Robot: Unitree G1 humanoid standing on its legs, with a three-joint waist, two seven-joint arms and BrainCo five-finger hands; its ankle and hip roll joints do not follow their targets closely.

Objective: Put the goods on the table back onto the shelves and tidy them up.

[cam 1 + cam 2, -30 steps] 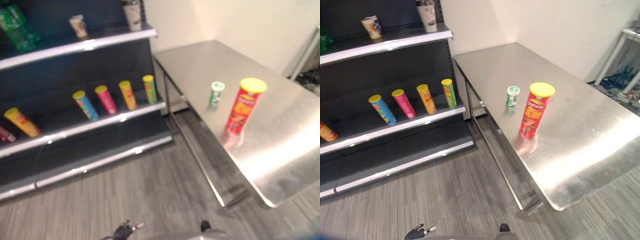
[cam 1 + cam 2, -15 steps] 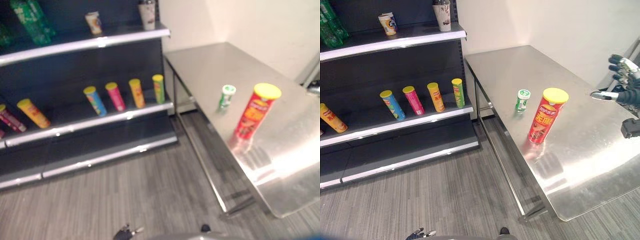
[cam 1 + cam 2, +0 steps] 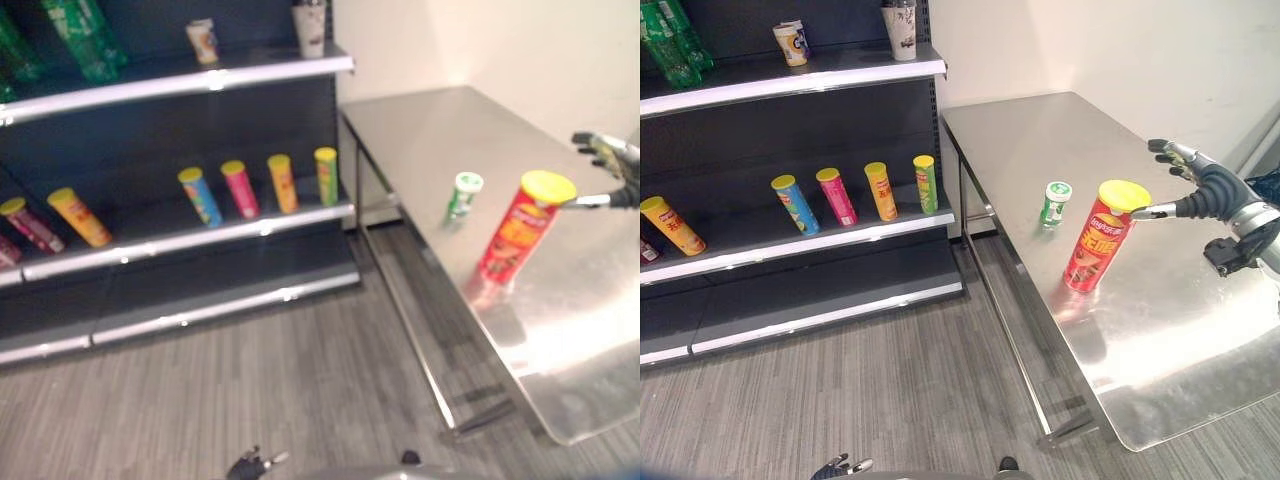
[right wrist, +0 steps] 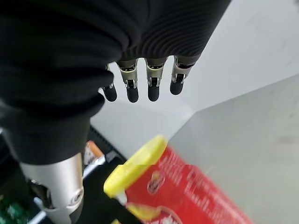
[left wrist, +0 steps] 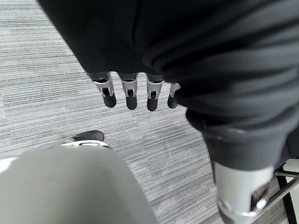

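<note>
Right hand [image 3: 1212, 190] now beside red can [image 3: 1095, 237]

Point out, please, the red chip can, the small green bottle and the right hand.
red chip can [image 3: 1095, 245], right eye view, mid body.
small green bottle [image 3: 1055, 204], right eye view, its body.
right hand [image 3: 1212, 192], right eye view, back of hand.

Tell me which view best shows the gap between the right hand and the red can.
The right eye view: the open right hand sits beside the red can, thumb tip near its yellow lid, not touching. The left eye view crops the hand at the edge. The right wrist view shows the can close beyond the fingers.
</note>
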